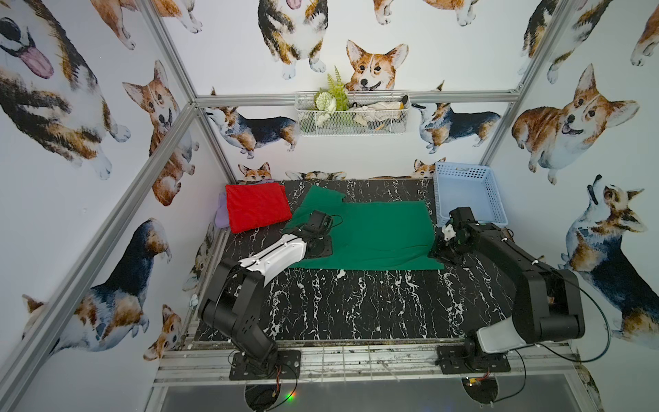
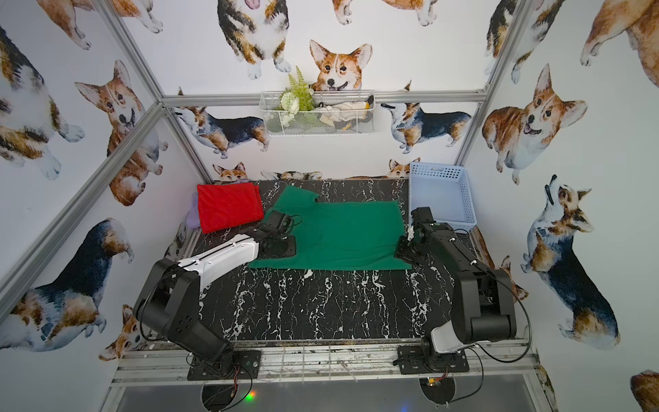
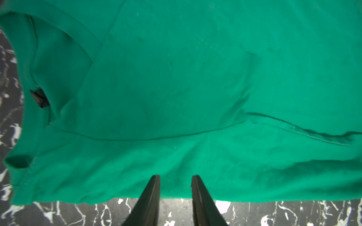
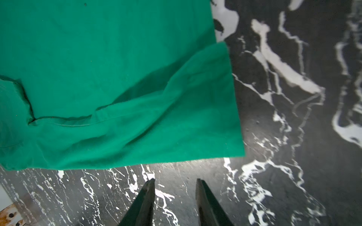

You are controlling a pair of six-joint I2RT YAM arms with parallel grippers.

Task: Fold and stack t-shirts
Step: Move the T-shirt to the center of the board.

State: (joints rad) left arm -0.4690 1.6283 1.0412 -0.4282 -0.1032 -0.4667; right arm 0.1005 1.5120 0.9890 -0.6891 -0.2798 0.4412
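The near half of the table (image 1: 356,303) is bare black marble, with both arms reaching over it toward the far side. The left gripper (image 3: 176,176) is released, its jaws apart with nothing between them, and it hangs over the near left edge of the green shirt (image 1: 378,235), close to the collar. The right gripper (image 4: 175,179) is released too, jaws apart and empty, over bare table just beside the shirt's near right corner, apart from the cloth. The green shirt lies spread across the middle of the table, collar to the left and hem to the right. Its near side is folded over onto the body, and one sleeve sticks out at the far left. The red shirt (image 1: 256,207) sits folded at the far left corner, on top of a lilac cloth (image 1: 221,214), its right edge just beside the green sleeve. A blue basket (image 1: 463,196) stands at the far right corner. On the far wall hangs a wire basket (image 1: 353,121) holding a plant
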